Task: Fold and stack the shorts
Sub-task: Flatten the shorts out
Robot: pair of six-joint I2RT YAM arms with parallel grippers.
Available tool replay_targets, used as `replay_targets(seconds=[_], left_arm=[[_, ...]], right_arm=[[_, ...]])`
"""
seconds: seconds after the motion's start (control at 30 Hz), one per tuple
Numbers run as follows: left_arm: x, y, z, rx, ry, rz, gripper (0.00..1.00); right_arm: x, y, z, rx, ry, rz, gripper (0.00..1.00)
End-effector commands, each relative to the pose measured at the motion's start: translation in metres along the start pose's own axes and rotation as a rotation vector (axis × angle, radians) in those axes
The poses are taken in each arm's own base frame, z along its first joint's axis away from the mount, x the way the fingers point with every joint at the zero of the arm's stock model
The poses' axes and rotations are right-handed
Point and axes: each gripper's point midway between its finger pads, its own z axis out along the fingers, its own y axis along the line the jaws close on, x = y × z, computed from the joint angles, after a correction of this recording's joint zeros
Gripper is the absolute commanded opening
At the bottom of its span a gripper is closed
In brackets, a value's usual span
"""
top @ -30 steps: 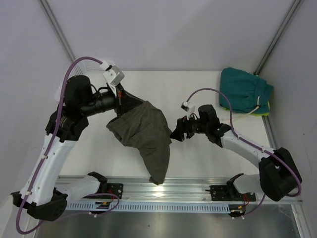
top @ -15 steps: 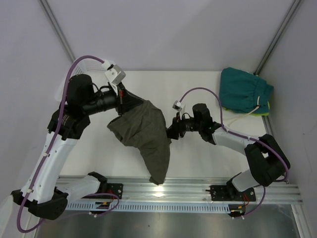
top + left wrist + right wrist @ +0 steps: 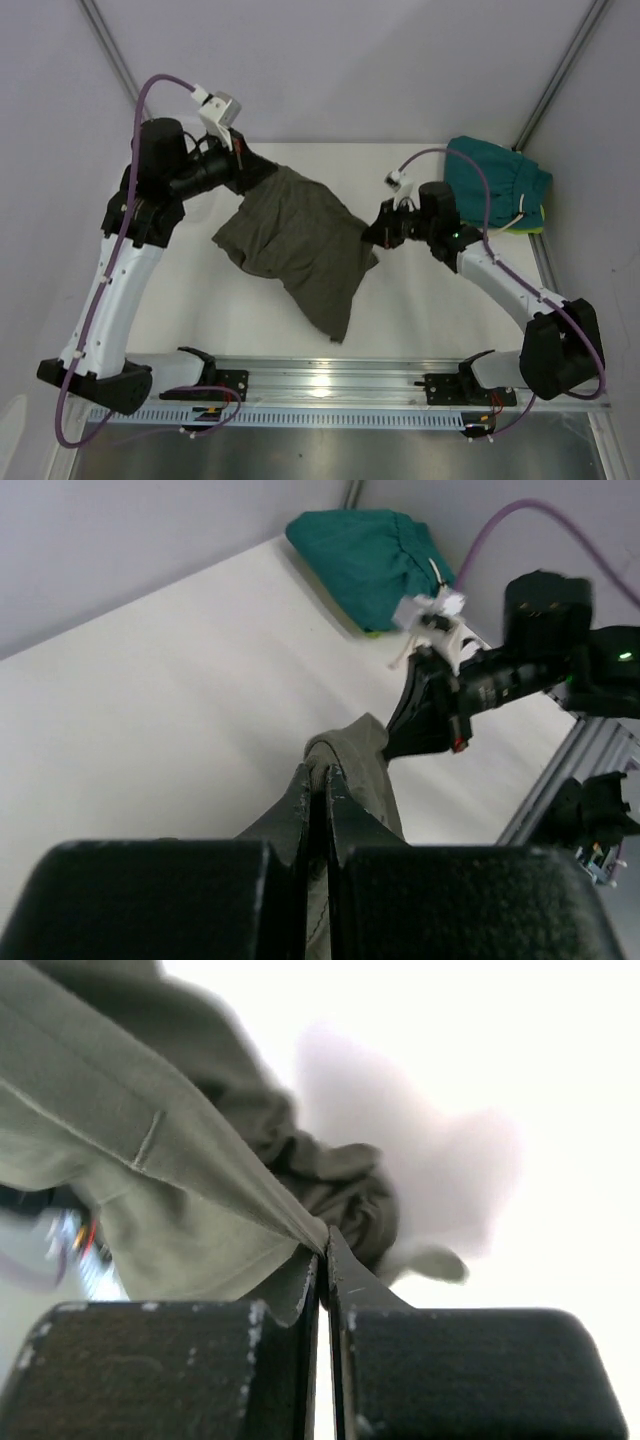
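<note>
The left arm arched high, the left gripper [image 3: 243, 165] pinching a far corner of the olive shorts [image 3: 300, 245]. The right arm reached inward, the right gripper [image 3: 368, 235] clamped on the opposite edge, with the cloth slung between them over the table [image 3: 430, 300].

White arm links [image 3: 105, 290], black joints [image 3: 160, 165], purple cables [image 3: 143, 95], black scuffed pincer fingers [image 3: 292, 1295].

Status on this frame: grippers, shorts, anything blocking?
Left gripper shut on olive shorts; right gripper shut on opposite edge. Shorts stretched between them, unfolded. Teal pair folded at far right, nothing in the way.
</note>
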Motion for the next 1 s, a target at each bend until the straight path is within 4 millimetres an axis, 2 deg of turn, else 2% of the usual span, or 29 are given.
replay_targets(seconds=[0.0, 0.03, 0.07, 0.1, 0.13, 0.17, 0.2, 0.23, 0.27, 0.33, 0.37, 0.4, 0.43, 0.47, 0.5, 0.53, 0.57, 0.6, 0.63, 0.67, 0.7, 0.73, 0.77, 0.8, 0.83, 0.9, 0.97], left_arm=[[-0.047, 0.027, 0.016, -0.071, -0.104, -0.021, 0.00], [-0.076, 0.026, 0.012, -0.083, -0.158, 0.014, 0.00], [-0.071, 0.045, 0.035, -0.098, -0.119, -0.009, 0.00], [-0.076, 0.056, 0.041, -0.114, -0.115, -0.020, 0.00], [-0.101, 0.055, 0.039, -0.115, -0.166, 0.002, 0.00], [-0.123, 0.054, 0.035, -0.117, -0.215, 0.008, 0.00], [-0.138, 0.066, 0.039, -0.135, -0.249, 0.009, 0.00], [-0.145, 0.070, 0.038, -0.146, -0.272, 0.006, 0.00], [-0.152, 0.072, 0.035, -0.153, -0.299, 0.011, 0.00], [-0.164, 0.068, 0.027, -0.160, -0.358, 0.053, 0.00], [-0.166, 0.064, 0.022, -0.153, -0.374, 0.061, 0.00], [-0.128, 0.075, 0.042, -0.139, -0.294, 0.016, 0.00], [-0.143, 0.055, 0.018, -0.114, -0.379, 0.062, 0.00], [-0.110, 0.059, 0.025, -0.109, -0.339, 0.031, 0.00], [-0.067, 0.064, 0.034, -0.099, -0.289, -0.004, 0.00], [-0.079, 0.035, -0.002, -0.077, -0.385, 0.044, 0.00], [-0.045, 0.041, 0.004, -0.077, -0.372, 0.031, 0.00], [-0.032, 0.033, -0.003, -0.063, -0.377, 0.033, 0.00], [0.026, 0.042, 0.007, -0.071, -0.283, -0.020, 0.00], [0.032, 0.026, -0.012, -0.062, -0.300, -0.011, 0.00], [0.047, 0.021, -0.018, -0.055, -0.284, -0.019, 0.00], [0.096, 0.029, -0.013, -0.075, -0.206, -0.079, 0.01], [0.098, 0.018, -0.030, -0.074, -0.244, -0.069, 0.00], [0.112, 0.017, -0.036, -0.086, -0.225, -0.089, 0.00], [0.135, 0.019, -0.037, -0.101, -0.190, -0.113, 0.00], [0.163, 0.023, -0.048, -0.155, -0.163, -0.138, 0.00], [0.175, 0.028, -0.055, -0.202, -0.163, -0.140, 0.00]], right_arm=[[-0.078, -0.023, -0.034, 0.207, -0.068, -0.057, 0.00], [-0.098, -0.036, -0.042, 0.258, -0.096, -0.056, 0.00], [-0.110, -0.050, -0.039, 0.292, -0.094, -0.039, 0.00], [-0.153, -0.044, -0.051, 0.311, -0.160, -0.072, 0.00], [-0.176, -0.052, -0.059, 0.355, -0.196, -0.078, 0.00], [-0.189, -0.064, -0.054, 0.380, -0.195, -0.075, 0.00], [-0.232, -0.049, -0.071, 0.395, -0.267, -0.125, 0.00], [-0.248, -0.047, -0.076, 0.414, -0.289, -0.139, 0.00], [-0.260, -0.046, -0.081, 0.434, -0.310, -0.150, 0.00], [-0.270, -0.038, -0.086, 0.443, -0.318, -0.167, 0.00], [-0.264, -0.038, -0.087, 0.457, -0.306, -0.166, 0.00], [-0.261, -0.026, -0.096, 0.459, -0.317, -0.183, 0.00], [-0.224, -0.041, -0.085, 0.477, -0.241, -0.159, 0.00], [-0.206, -0.040, -0.082, 0.481, -0.223, -0.154, 0.00], [-0.193, -0.041, -0.081, 0.480, -0.230, -0.151, 0.00], [-0.179, -0.033, -0.093, 0.482, -0.248, -0.144, 0.00], [-0.128, -0.050, -0.081, 0.494, -0.159, -0.061, 0.00], [-0.105, -0.048, -0.079, 0.485, -0.122, -0.039, 0.00], [-0.089, -0.041, -0.084, 0.486, -0.115, -0.036, 0.00], [-0.043, -0.043, -0.075, 0.494, -0.021, 0.009, 0.00], [-0.026, -0.041, -0.074, 0.498, 0.008, 0.023, 0.00], [-0.014, -0.034, -0.076, 0.495, 0.021, 0.028, 0.00], [0.000, -0.030, -0.075, 0.494, 0.049, 0.037, 0.00], [0.026, -0.023, -0.069, 0.483, 0.110, 0.046, 0.00], [0.035, -0.022, -0.069, 0.495, 0.128, 0.045, 0.00], [0.054, -0.020, -0.065, 0.491, 0.183, 0.054, 0.00], [0.065, -0.013, -0.055, 0.456, 0.220, 0.039, 0.01]])
